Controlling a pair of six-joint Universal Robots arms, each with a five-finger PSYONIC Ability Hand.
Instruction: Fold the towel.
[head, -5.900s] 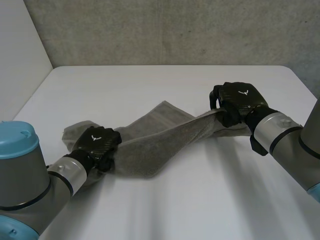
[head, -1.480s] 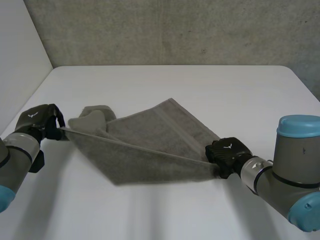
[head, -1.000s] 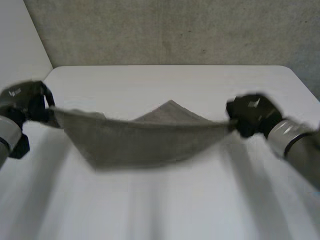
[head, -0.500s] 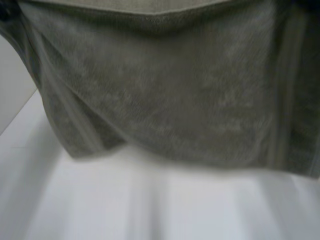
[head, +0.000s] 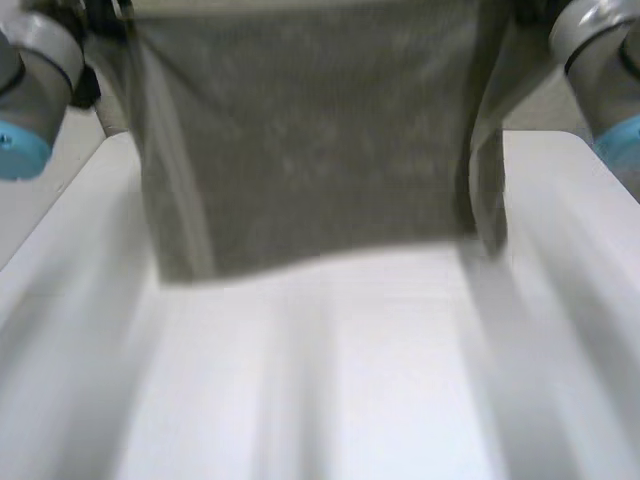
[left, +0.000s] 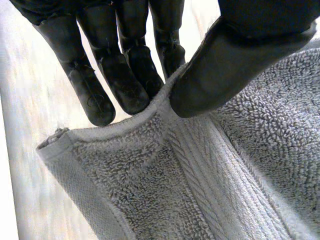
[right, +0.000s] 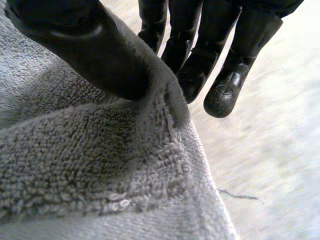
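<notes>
A grey terry towel (head: 310, 140) hangs as a flat sheet between my two raised arms, its lower edge just above the white table (head: 350, 390). In the left wrist view my left hand (left: 230, 60) pinches one top corner of the towel (left: 200, 190) between thumb and straight fingers (left: 125, 70). In the right wrist view my right hand (right: 85, 45) pinches the other top corner of the towel (right: 90, 165) the same way, thumb on the cloth and fingers (right: 225, 75) behind it. The left arm (head: 35, 80) and the right arm (head: 600, 60) stand high at either side.
The table's bare white top stretches toward me below the hanging towel. A grey wall stands behind the table, mostly hidden by the cloth.
Both hands have lifted the towel off the table and stretched it wide. Since half a second ago it has swung away from the camera, and its lower edge now hangs straighter.
</notes>
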